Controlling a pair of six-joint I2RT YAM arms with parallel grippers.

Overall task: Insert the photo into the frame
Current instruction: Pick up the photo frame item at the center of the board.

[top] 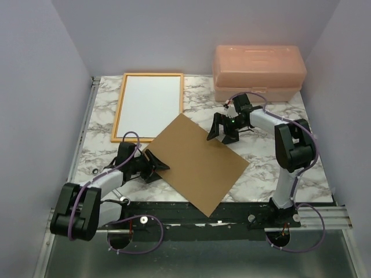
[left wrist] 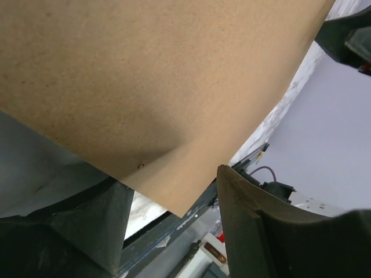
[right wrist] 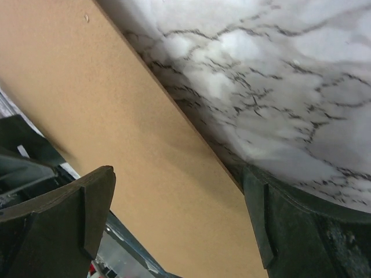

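Observation:
The orange wooden frame (top: 118, 111) lies flat at the back left. A white sheet (top: 151, 104) fills it; no printed side of the photo shows in any view. The plain brown backing board (top: 200, 165) lies askew mid-table. My left gripper (top: 155, 167) is open at the board's left edge. In the left wrist view (left wrist: 171, 191) the board (left wrist: 145, 75) reaches between the spread fingers. My right gripper (top: 223, 134) is open over the board's far right edge. In the right wrist view (right wrist: 177, 179) one finger is over the board (right wrist: 116, 133), the other over the marble.
A pink translucent plastic box (top: 258, 72) stands at the back right, just behind the right arm. The board's near corner hangs over the black rail (top: 174, 211) at the table's front edge. Grey walls close in the left, right and back.

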